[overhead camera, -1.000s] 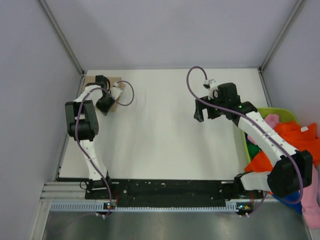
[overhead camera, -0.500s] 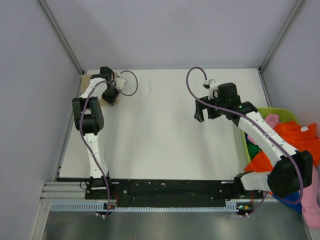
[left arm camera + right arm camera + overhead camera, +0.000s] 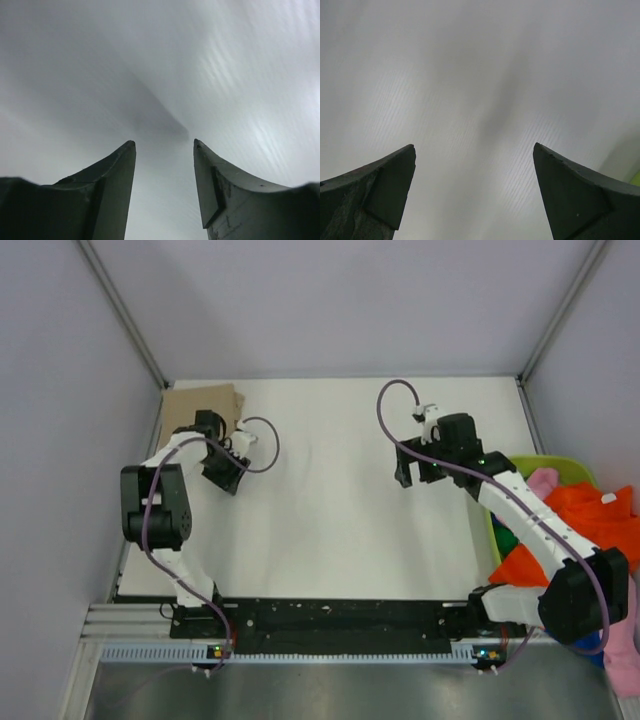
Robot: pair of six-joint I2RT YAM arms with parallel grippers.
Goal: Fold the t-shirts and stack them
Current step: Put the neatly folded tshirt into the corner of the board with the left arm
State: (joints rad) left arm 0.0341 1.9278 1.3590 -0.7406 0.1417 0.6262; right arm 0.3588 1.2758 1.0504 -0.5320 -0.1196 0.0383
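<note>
A tan t-shirt (image 3: pixel 200 407), folded to a small rectangle, lies at the table's far left corner. My left gripper (image 3: pixel 232 478) is open and empty over bare white table just right and near of it; its wrist view (image 3: pixel 164 144) shows only table between the fingers. An orange t-shirt (image 3: pixel 575 525) and a pink t-shirt (image 3: pixel 545 481) lie heaped in the lime-green basket (image 3: pixel 530 462) at the right. More pink cloth (image 3: pixel 628 640) hangs at the near right. My right gripper (image 3: pixel 412 472) is open and empty over the table, left of the basket; its wrist view (image 3: pixel 474 147) shows bare table.
The white table (image 3: pixel 330 510) is walled by grey panels at the back and both sides. A black rail (image 3: pixel 340 618) with the arm bases runs along the near edge. Purple cables loop above both wrists.
My left gripper has drawn back from the folded tan shirt, toward the near right, leaving the shirt uncovered in the corner. My right gripper has shifted slightly right.
</note>
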